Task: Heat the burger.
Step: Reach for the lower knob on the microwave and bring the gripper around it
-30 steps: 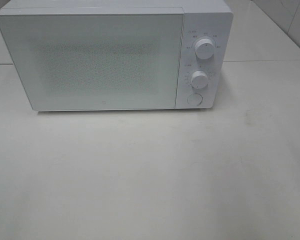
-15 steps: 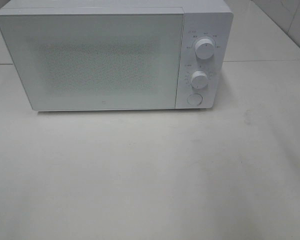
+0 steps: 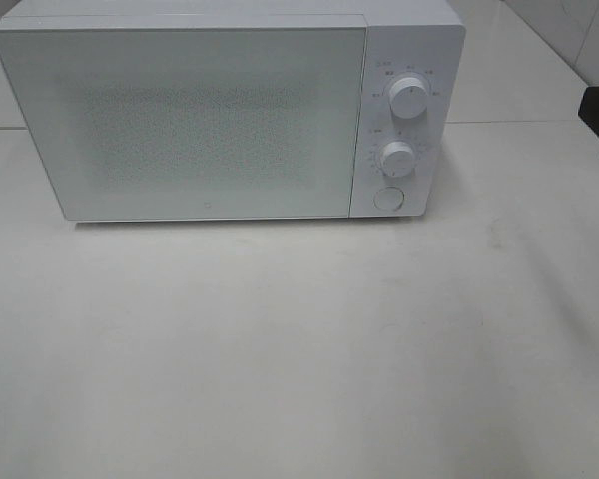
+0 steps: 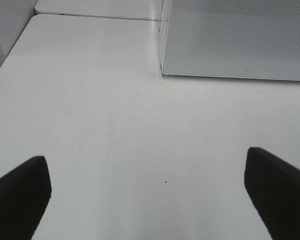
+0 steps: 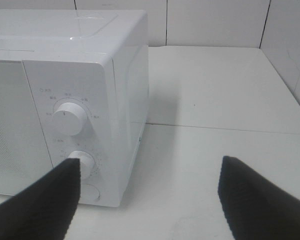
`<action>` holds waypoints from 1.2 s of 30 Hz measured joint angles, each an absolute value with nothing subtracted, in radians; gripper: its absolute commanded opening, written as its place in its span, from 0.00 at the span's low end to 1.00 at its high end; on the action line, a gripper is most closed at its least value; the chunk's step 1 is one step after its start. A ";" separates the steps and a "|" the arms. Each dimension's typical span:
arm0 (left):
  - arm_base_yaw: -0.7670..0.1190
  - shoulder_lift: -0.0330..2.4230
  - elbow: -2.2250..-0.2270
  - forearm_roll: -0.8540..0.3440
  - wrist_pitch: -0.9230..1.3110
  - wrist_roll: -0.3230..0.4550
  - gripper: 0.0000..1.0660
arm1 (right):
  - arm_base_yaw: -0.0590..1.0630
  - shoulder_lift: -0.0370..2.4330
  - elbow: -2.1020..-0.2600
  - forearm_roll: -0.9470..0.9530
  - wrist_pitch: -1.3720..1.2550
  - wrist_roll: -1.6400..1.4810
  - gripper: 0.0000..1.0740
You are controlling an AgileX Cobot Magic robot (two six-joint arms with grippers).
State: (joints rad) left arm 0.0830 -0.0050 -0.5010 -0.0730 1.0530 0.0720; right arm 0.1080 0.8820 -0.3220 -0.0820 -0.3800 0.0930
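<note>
White microwave (image 3: 225, 115) upright, speckled door (image 3: 180, 125) shut, front facing camera, burger not visible.

The left hand (image 4: 145, 156) is wide open, its two dark fingers (image 4: 20, 195) far apart, holding nothing. The right hand (image 5: 150, 161) is open and empty too.

Setting: kitchen-style test bench. Indicators: a white dial-operated microwave oven (image 3: 210, 110) stands on a plain white tabletop (image 3: 299, 349); white wall tiles (image 5: 215, 22) line the rear.
</note>
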 measured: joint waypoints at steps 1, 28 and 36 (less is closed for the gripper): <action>0.083 -0.005 -0.501 -0.073 1.053 0.072 0.92 | 0.108 0.889 -0.307 -0.060 -0.411 0.066 0.70; 0.083 -0.005 -0.501 -0.073 1.053 0.072 0.92 | 0.572 1.490 -0.226 0.591 -1.155 -0.273 0.70; 0.083 -0.005 -0.501 -0.073 1.053 0.072 0.92 | 0.686 1.604 -0.256 0.704 -1.198 -0.276 0.70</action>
State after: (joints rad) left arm 0.0830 -0.0050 -0.5010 -0.0730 1.0530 0.0720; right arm 0.6860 1.6040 -0.2560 0.7040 -1.1980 -0.2760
